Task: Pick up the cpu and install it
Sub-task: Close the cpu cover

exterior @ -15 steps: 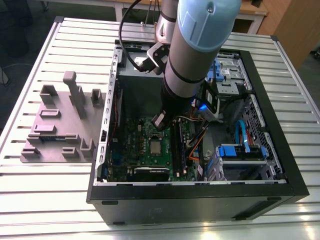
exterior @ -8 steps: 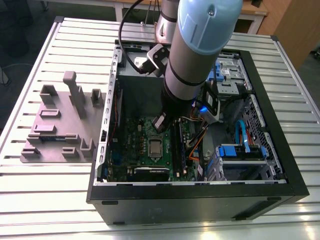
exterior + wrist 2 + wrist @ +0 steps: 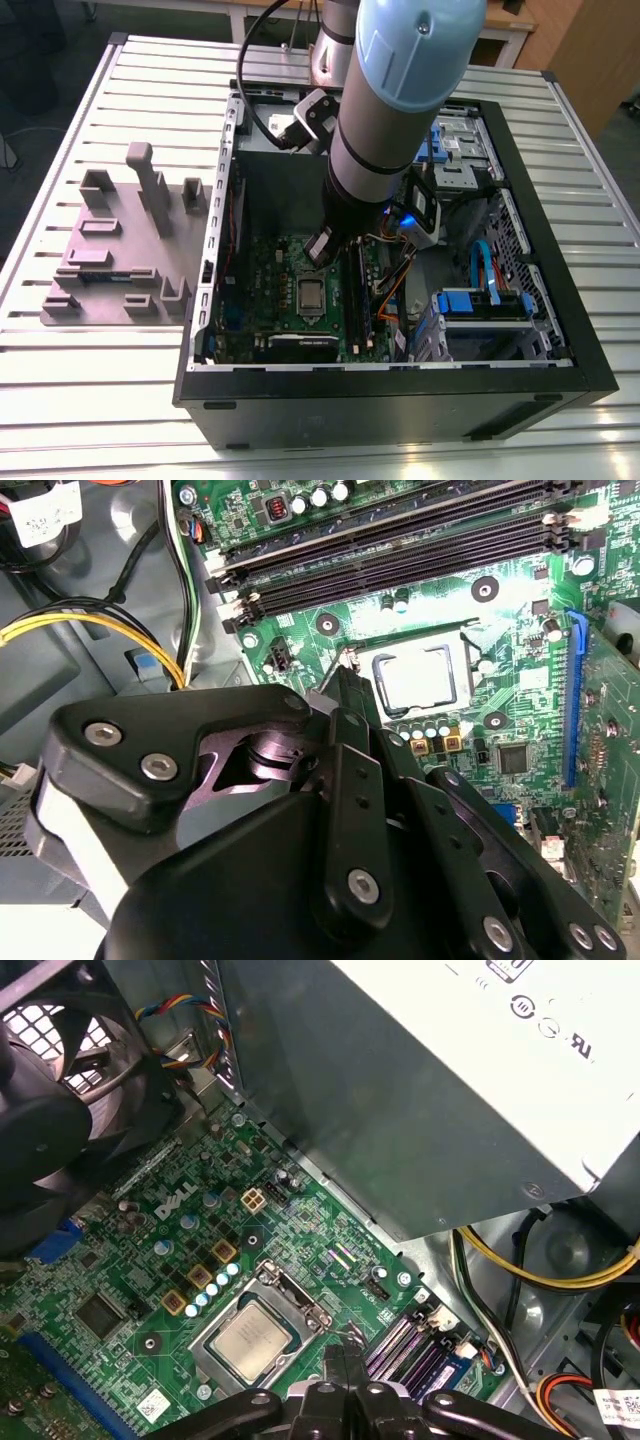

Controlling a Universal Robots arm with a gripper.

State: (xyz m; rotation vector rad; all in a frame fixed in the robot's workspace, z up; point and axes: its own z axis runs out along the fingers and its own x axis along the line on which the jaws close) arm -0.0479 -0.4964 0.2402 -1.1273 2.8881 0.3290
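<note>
Cpu (image 3: 311, 294) in socket, below the hand (image 3: 320, 247).

1. I count one cpu (image 3: 250, 1338), lying on the green motherboard (image 3: 140, 1260).
2. One case fan (image 3: 50, 1090) beside that board.
3. One grey power supply box (image 3: 420, 1090) above it.
4. One gripper (image 3: 345, 1360).

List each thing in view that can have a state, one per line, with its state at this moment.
cpu: lying flat in the socket on the green board, nothing holding it.
gripper: inside the case, just beside the cpu, holding nothing; fingers close together.
computer case: lying on its side, side panel off, interior exposed.
memory slots: empty.
grey fixture plate: on the table, outside the case.
</note>
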